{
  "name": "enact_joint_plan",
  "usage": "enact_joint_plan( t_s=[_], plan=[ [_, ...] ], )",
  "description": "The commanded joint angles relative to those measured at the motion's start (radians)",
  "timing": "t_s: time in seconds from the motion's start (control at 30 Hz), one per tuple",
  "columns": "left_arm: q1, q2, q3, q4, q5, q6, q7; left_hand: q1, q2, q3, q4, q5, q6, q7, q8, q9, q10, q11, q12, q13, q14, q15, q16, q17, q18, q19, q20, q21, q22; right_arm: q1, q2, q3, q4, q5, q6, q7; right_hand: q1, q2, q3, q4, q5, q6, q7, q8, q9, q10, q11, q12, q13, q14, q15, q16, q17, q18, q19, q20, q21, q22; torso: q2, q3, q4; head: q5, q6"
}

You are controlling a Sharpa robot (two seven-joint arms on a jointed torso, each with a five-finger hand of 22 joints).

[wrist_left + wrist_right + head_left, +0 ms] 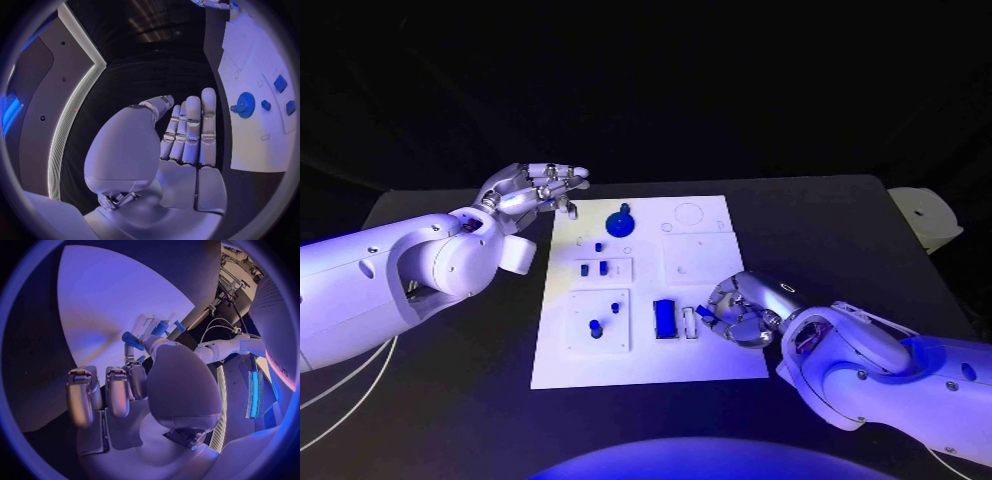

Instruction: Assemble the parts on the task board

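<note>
We are seeing the right hand (740, 312) pinching a small blue part (132, 340) over the board's (718, 365) near right area. The left hand (538, 188) is hovering off the board's far left corner, fingers straight, together, holding nothing, near the blue gear (619, 221).

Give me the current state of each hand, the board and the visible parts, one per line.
left hand: open, holding nothing, off the board's far left corner
right hand: pinching a small blue part over the board's near right side
task board: flat on the table
blue gear: lying on the board

Matt white task board (708, 372); glossy metallic right hand (744, 310).
</note>
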Motion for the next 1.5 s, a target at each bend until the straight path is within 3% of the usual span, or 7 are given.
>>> enact_joint_plan(
  t_s=[0.03,0.23,0.77,1.07,1.17,1.23,1.5],
  plan=[
    [0.001,0.002,0.001,0.004,0.004,0.016,0.005,-0.011,0.002,0.005,0.0,0.006,-0.006,0.001,0.004,-0.001,-0.006,0.002,0.003,0.001,-0.007,0.0,0.006,-0.001,0.015,-0.004,0.004,-0.004,-0.001,-0.001,0.018,0.0,-0.012,0.065,-0.001,-0.004,-0.024,0.002,0.07,-0.063,-0.012,0.013,-0.012,0.025,0.071,0.021,-0.003,0.007,0.151,0.101,0.0,0.002,0.232,-0.014,0.103,-0.005,0.004,0.263,0.001,0.001,0.0001,0.002,-0.001],
    [0.001,0.002,0.001,0.005,0.004,0.017,0.005,-0.01,0.002,0.006,-0.001,0.006,-0.007,0.001,0.004,-0.001,-0.006,0.002,0.004,0.001,-0.007,0.0,0.006,-0.001,0.015,-0.004,0.004,-0.005,-0.001,-0.004,0.048,0.0,-0.037,0.086,0.031,-0.007,-0.092,0.0,0.049,-0.039,0.011,0.029,-0.018,0.037,0.079,0.024,-0.008,0.013,0.155,0.102,-0.004,0.003,0.235,-0.014,0.103,-0.008,0.004,0.263,0.0,0.0005,0.0004,0.005,-0.003],
    [0.001,0.002,0.001,0.006,0.003,0.015,0.004,-0.009,0.003,0.007,-0.002,0.007,-0.007,0.001,0.004,-0.001,-0.007,0.002,0.005,0.001,-0.007,-0.001,0.007,-0.002,0.015,-0.003,0.004,-0.005,-0.001,-0.007,0.084,-0.001,-0.062,0.094,0.055,-0.008,-0.135,0.008,0.025,-0.018,-0.012,0.042,-0.024,0.05,0.085,0.03,-0.013,0.028,0.163,0.102,-0.008,0.004,0.237,-0.014,0.103,-0.012,0.004,0.263,0.0,0.0018,-0.0017,0.009,-0.008],
    [0.001,0.002,0.001,0.006,0.003,0.017,0.003,-0.009,0.003,0.008,-0.002,0.007,-0.008,0.001,0.004,-0.001,-0.007,0.002,0.006,0.001,-0.007,-0.001,0.007,-0.002,0.015,-0.003,0.003,-0.005,-0.001,-0.007,0.085,-0.001,-0.063,0.084,0.055,-0.01,-0.181,0.005,-0.007,0.007,-0.073,0.046,-0.026,0.057,0.088,0.033,-0.014,0.036,0.168,0.102,-0.009,0.004,0.238,-0.014,0.103,-0.014,0.004,0.263,0.0,0.0016,-0.002,0.01,-0.01],
    [0.001,0.002,0.001,0.006,0.003,0.017,0.002,-0.009,0.003,0.008,-0.002,0.007,-0.008,0.001,0.004,-0.001,-0.007,0.002,0.006,0.001,-0.007,-0.001,0.007,-0.002,0.015,-0.003,0.003,-0.005,-0.001,-0.007,0.085,-0.001,-0.063,0.079,0.053,-0.01,-0.207,0.007,-0.024,0.009,-0.125,0.046,-0.025,0.058,0.087,0.033,-0.013,0.035,0.169,0.102,-0.009,0.003,0.237,-0.014,0.103,-0.014,0.004,0.263,0.0,0.0016,-0.0017,0.01,-0.01],
    [0.001,0.002,0.001,0.006,0.003,0.018,0.002,-0.009,0.003,0.008,-0.002,0.007,-0.008,0.001,0.004,-0.001,-0.007,0.002,0.006,0.001,-0.007,-0.001,0.007,-0.002,0.015,-0.003,0.003,-0.005,-0.001,-0.007,0.085,-0.001,-0.062,0.077,0.053,-0.01,-0.233,0.0,-0.056,0.008,-0.053,0.047,-0.025,0.059,0.086,0.033,-0.013,0.035,0.169,0.102,-0.009,0.003,0.237,-0.014,0.103,-0.014,0.004,0.263,0.0,0.0014,-0.0015,0.01,-0.011],
    [0.001,0.002,0.001,0.005,0.003,0.021,0.0,-0.009,0.005,0.01,-0.002,0.007,-0.008,0.002,0.004,-0.001,-0.007,0.002,0.007,0.001,-0.008,-0.001,0.007,-0.003,0.015,-0.003,0.003,-0.005,-0.001,-0.007,0.085,-0.001,-0.057,0.066,0.046,-0.008,-0.264,-0.008,-0.105,0.011,-0.055,0.048,-0.025,0.06,0.085,0.033,-0.013,0.035,0.17,0.102,-0.009,0.004,0.237,-0.014,0.103,-0.014,0.004,0.263,0.0,0.0012,-0.0018,0.011,-0.013]
  ],
)
